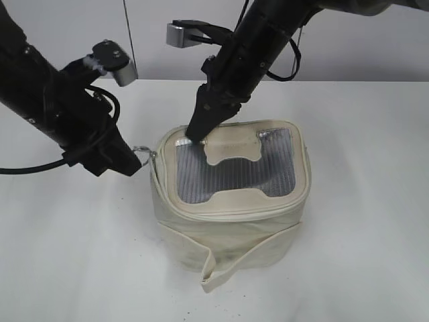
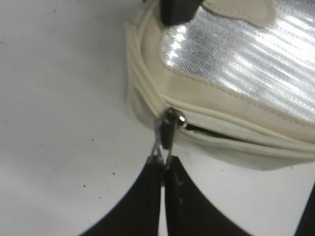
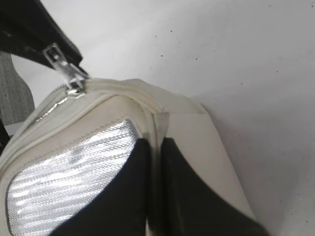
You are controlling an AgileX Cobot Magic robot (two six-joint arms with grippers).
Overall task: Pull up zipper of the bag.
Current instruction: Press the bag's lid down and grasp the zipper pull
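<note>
The bag (image 1: 231, 201) sits mid-table, its strap (image 1: 234, 258) hanging nearest. At its left corner the left gripper (image 2: 162, 164) pinches the zipper (image 2: 170, 129) pull; a dark unclosed gap runs beside it, extent hidden. Farther back, the right gripper (image 3: 153, 162) is clamped on the top seam.

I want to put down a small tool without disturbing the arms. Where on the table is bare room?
Bare table lies right of the bag, and in front of it to the left. Crowded: the bag's left corner, where the left gripper holds the zipper pull, and its top, where the right gripper presses.
</note>
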